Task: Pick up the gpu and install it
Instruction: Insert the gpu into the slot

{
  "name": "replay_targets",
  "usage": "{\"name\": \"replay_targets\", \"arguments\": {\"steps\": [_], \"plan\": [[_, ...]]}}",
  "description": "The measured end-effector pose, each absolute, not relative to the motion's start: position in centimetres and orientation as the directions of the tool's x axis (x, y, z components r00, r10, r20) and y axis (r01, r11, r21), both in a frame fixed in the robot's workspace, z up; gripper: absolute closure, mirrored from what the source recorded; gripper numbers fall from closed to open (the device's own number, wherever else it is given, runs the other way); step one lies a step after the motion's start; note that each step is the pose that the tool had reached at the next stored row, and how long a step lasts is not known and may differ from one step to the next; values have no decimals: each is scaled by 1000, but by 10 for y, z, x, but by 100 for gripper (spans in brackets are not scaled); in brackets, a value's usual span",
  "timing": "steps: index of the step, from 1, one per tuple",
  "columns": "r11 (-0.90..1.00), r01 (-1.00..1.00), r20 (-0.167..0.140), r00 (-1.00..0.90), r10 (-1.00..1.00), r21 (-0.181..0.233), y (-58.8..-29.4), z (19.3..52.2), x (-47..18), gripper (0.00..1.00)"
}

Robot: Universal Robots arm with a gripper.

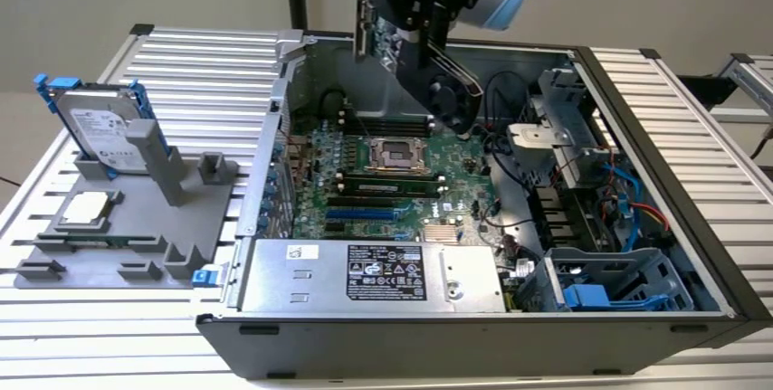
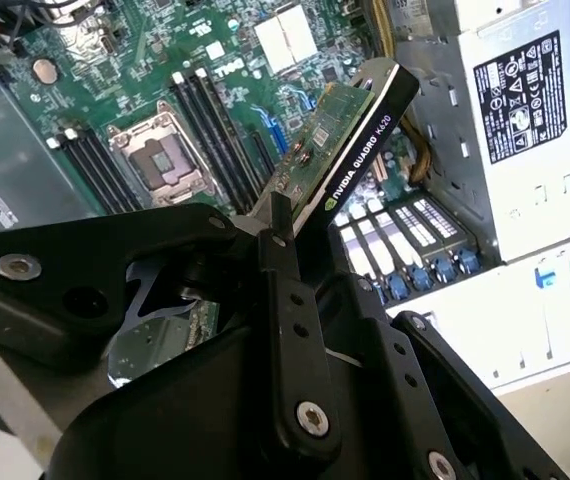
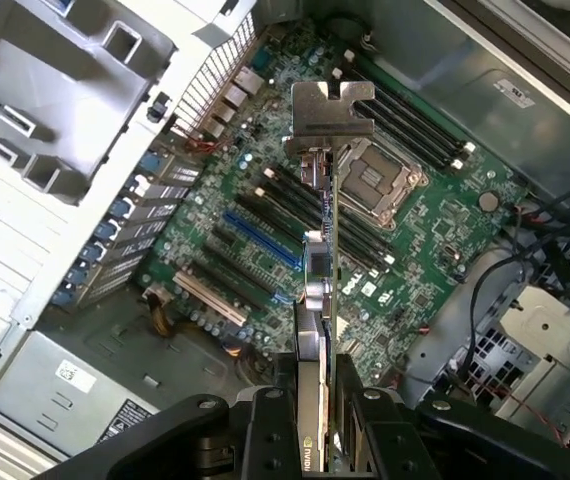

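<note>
The gripper [image 1: 421, 33] hangs over the open computer case [image 1: 483, 345], and its fingers [image 2: 287, 290] are clamped on the gpu [image 1: 444, 87]. They pinch one edge, so the rest of the card sticks out beyond them. In the exterior view the card is in the air and tilted, clear of the boards below, and the round fan in its black shroud shows. In the second wrist view the gpu [image 2: 350, 140] reaches away from the fingers, showing both its green board face and its black edge. In the first wrist view it [image 3: 327, 250] is seen edge-on, with the silver end bracket [image 3: 332, 105] at its far end.

Directly beneath the gripper lies the green motherboard [image 1: 399, 191]. The open processor socket [image 1: 393, 155] and dark memory slots [image 3: 415, 115] are under the card, and a blue slot [image 3: 260, 240] lies just beside them. The power supply [image 1: 375, 277] sits lower in the case, nearer the exterior camera than the gripper.

Well away from the gripper, toward the exterior view's left, a grey fixture [image 1: 133, 227] carries a hard drive [image 1: 103, 128] standing in a blue frame. A small square chip [image 1: 89, 209] lies flat on it too.
</note>
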State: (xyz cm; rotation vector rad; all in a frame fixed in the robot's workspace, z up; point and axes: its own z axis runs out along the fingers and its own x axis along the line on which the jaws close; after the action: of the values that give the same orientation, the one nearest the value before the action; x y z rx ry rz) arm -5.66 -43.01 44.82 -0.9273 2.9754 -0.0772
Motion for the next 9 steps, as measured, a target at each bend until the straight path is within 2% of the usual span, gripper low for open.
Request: {"name": "replay_targets", "arguments": {"steps": [9], "plan": [[777,-627,-8,-778,-628,-54,-430,448,-57,100]]}}
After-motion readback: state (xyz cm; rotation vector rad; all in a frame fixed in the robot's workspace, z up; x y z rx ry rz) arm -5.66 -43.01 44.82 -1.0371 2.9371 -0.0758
